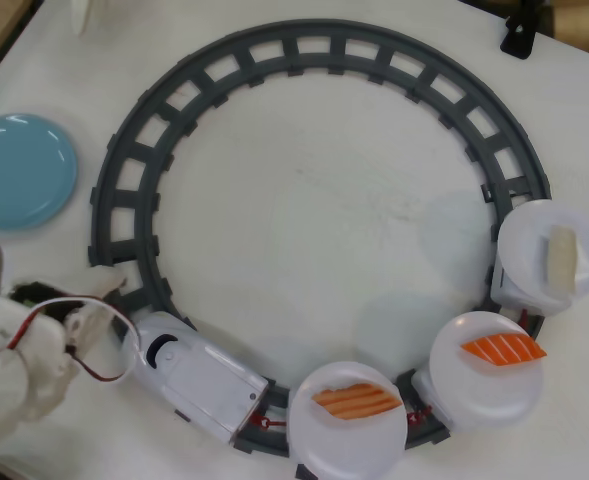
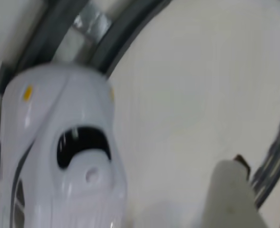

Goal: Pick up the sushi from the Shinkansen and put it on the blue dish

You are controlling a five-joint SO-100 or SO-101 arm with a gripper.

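The white Shinkansen (image 1: pixel 189 375) stands on the dark grey ring track (image 1: pixel 134 170) at the bottom left, nose toward my gripper. It pulls three round white plates. The first plate (image 1: pixel 326 442) carries an orange sushi (image 1: pixel 356 400), and the second plate (image 1: pixel 484 395) carries another sushi (image 1: pixel 502 350). The third plate (image 1: pixel 526 250) holds a pale cream piece (image 1: pixel 561 258). The blue dish (image 1: pixel 19 170) lies empty at the far left. My gripper (image 1: pixel 106 298) is just left of the train's nose and holds nothing I can see. The wrist view shows the nose (image 2: pixel 68 156) close up and one white finger (image 2: pixel 230 199).
A black clamp (image 1: pixel 519 35) sits at the top right edge. A small white object (image 1: pixel 82 12) is at the top left. My white arm with red wires (image 1: pixel 19 360) fills the bottom left corner. The table inside the ring is bare white.
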